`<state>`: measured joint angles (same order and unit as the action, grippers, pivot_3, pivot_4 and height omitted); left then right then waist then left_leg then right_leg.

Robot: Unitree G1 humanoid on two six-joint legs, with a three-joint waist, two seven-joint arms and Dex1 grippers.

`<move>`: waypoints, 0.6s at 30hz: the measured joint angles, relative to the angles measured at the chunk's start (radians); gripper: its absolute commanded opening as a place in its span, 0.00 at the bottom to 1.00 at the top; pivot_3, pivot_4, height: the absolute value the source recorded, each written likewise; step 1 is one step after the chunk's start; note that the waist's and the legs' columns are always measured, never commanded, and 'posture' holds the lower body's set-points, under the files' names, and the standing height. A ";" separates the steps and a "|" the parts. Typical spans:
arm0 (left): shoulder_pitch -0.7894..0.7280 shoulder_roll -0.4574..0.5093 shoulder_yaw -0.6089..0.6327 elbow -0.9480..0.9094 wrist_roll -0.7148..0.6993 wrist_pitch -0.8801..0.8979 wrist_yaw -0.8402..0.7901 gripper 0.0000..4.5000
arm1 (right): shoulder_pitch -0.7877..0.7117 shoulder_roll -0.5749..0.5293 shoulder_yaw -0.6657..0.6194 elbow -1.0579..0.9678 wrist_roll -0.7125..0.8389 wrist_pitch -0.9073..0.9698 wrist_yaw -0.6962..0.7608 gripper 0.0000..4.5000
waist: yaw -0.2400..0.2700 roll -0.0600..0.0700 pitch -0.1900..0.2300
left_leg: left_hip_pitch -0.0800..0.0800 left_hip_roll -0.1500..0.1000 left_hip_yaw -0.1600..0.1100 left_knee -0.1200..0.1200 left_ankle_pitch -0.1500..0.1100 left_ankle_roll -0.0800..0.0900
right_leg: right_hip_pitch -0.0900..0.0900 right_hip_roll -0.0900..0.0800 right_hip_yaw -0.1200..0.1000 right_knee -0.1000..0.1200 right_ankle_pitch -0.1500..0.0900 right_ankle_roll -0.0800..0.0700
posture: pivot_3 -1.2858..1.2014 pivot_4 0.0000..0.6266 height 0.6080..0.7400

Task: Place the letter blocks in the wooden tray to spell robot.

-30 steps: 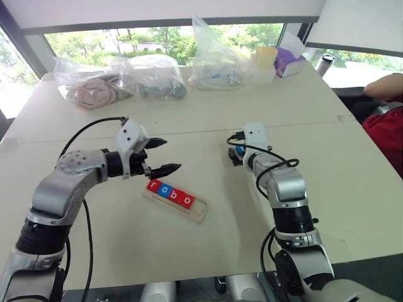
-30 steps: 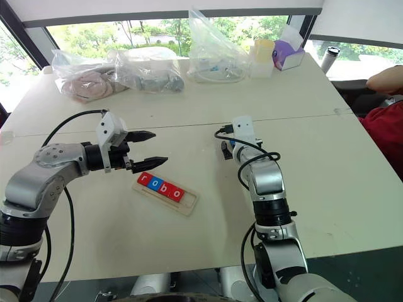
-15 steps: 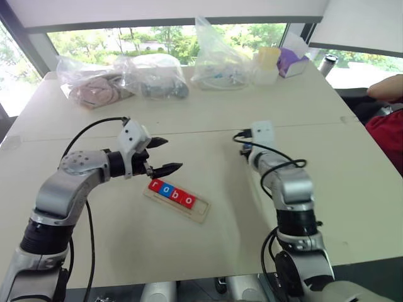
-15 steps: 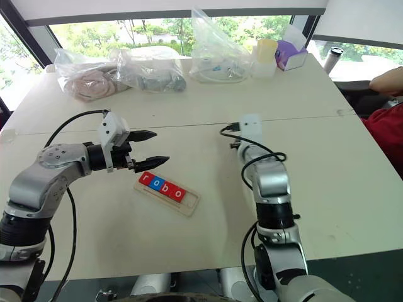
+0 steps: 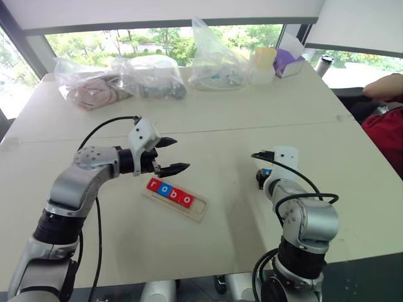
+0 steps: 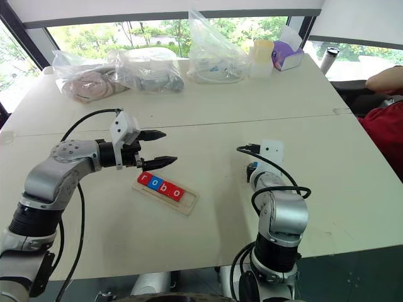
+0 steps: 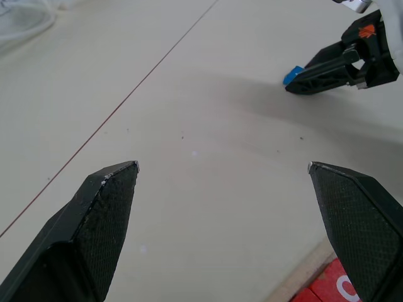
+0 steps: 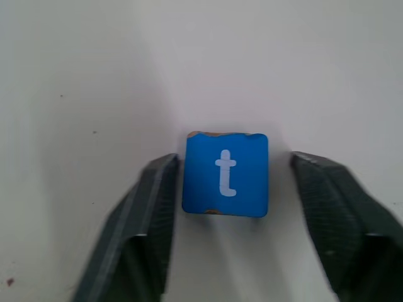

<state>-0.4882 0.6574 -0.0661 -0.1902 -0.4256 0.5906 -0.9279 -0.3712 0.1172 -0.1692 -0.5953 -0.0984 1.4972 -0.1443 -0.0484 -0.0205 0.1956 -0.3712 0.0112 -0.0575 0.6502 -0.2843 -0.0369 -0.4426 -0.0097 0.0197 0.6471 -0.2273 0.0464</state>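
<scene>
Blue block t (image 8: 226, 173) now lies flat on the bench (image 5: 352, 157), between the two fingers of our right pincer (image 8: 234, 189). A second ago that pincer was farther out on the bench, toward the far edge where the bags sit. It has pulled back toward the near edge. The block came with it.

Our right pincer is partly open now. One finger looks like it touches the block's side, and the other stands a little apart. We do not think it is gripping the block yet.

Our wooden tray (image 5: 199, 212) lies near the middle of the bench. It has four blocks (image 5: 170, 192) in it, r, o, b, o, with one empty spot at its end. We think t goes there.

Our left pincer (image 5: 169, 155) hangs wide open over the bench, just beside the tray's r end, holding nothing.
</scene>
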 measured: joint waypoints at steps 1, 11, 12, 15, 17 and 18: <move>0.000 0.000 0.000 0.000 0.000 -0.004 -0.004 1.00 | 0.000 -0.002 0.000 -0.001 -0.001 0.001 0.000 0.99 | -0.002 0.000 0.000 | 0.000 0.000 0.000 0.000 0.000 0.000 | 0.000 0.000 0.000 0.000 0.000 0.000 | 0.52 0.24 1.00; 0.045 0.096 0.002 -0.043 -0.044 0.042 -0.117 1.00 | -0.052 -0.436 0.019 -0.085 0.166 -0.066 0.332 0.99 | 0.002 0.001 0.001 | -0.002 0.000 -0.001 -0.002 0.000 0.000 | -0.001 0.000 -0.001 -0.002 -0.002 0.002 | 0.52 0.24 1.00; 0.047 0.115 0.002 -0.064 -0.061 0.057 -0.144 1.00 | -0.021 -0.518 0.022 -0.072 0.223 -0.150 0.450 0.99 | 0.003 0.000 0.001 | -0.002 0.000 -0.001 -0.002 0.000 0.000 | -0.001 0.000 -0.001 -0.003 -0.002 0.003 | 0.52 0.24 1.00; 0.053 0.179 0.002 -0.125 -0.101 0.086 -0.211 1.00 | 0.108 -0.734 0.025 0.033 0.329 -0.464 0.786 0.99 | 0.005 0.000 0.001 | -0.001 0.000 0.000 -0.002 -0.001 0.002 | 0.002 -0.001 -0.002 -0.007 -0.003 0.004 | 0.52 0.24 1.00; 0.054 0.193 0.002 -0.147 -0.115 0.097 -0.232 1.00 | 0.169 -0.824 0.031 0.142 0.354 -0.660 0.946 0.99 | 0.005 0.000 0.001 | -0.002 0.000 0.001 -0.002 -0.001 0.002 | 0.002 -0.001 -0.001 -0.008 -0.003 0.004 | 0.52 0.24 1.00; 0.055 0.198 0.002 -0.151 -0.120 0.099 -0.237 1.00 | 0.182 -0.843 0.034 0.186 0.357 -0.723 0.988 0.99 | 0.002 0.000 0.001 | -0.001 0.000 0.002 -0.001 -0.001 0.002 | 0.002 -0.001 0.000 -0.008 -0.003 0.004 | 0.52 0.24 1.00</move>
<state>-0.4335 0.8550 -0.0642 -0.3411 -0.5461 0.6896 -1.1648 -0.1891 -0.7259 -0.1353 -0.4095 0.2582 0.7744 0.8434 -0.0462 -0.0208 0.1969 -0.3726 0.0108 -0.0556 0.6489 -0.2856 -0.0349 -0.4401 -0.0105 0.0195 0.6392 -0.2302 0.0502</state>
